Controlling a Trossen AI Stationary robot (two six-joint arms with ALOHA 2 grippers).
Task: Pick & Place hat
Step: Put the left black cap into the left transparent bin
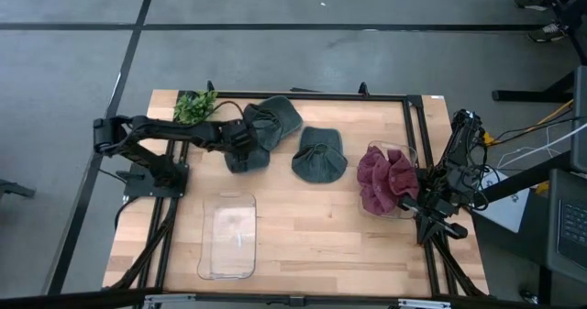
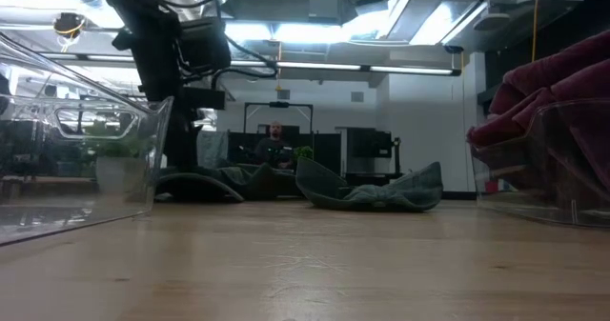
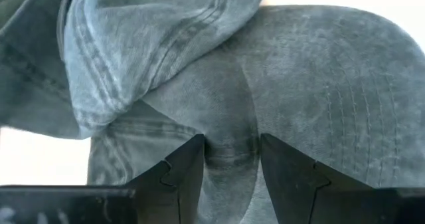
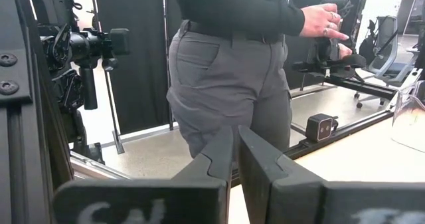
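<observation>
Three grey hats are visible on the wooden table [image 1: 321, 226]. One grey hat [image 1: 261, 130], soft denim-like fabric with stitched seams, lies crumpled at the far left-centre. The left gripper [image 3: 231, 159] is on it, fingers [image 3: 182, 171] open over a fold of fabric. A second grey hat [image 1: 320, 154] lies flat near the table centre. The right gripper [image 4: 236, 147], jaws together, waits at the right edge beside the bin of maroon cloth [image 1: 385, 181].
</observation>
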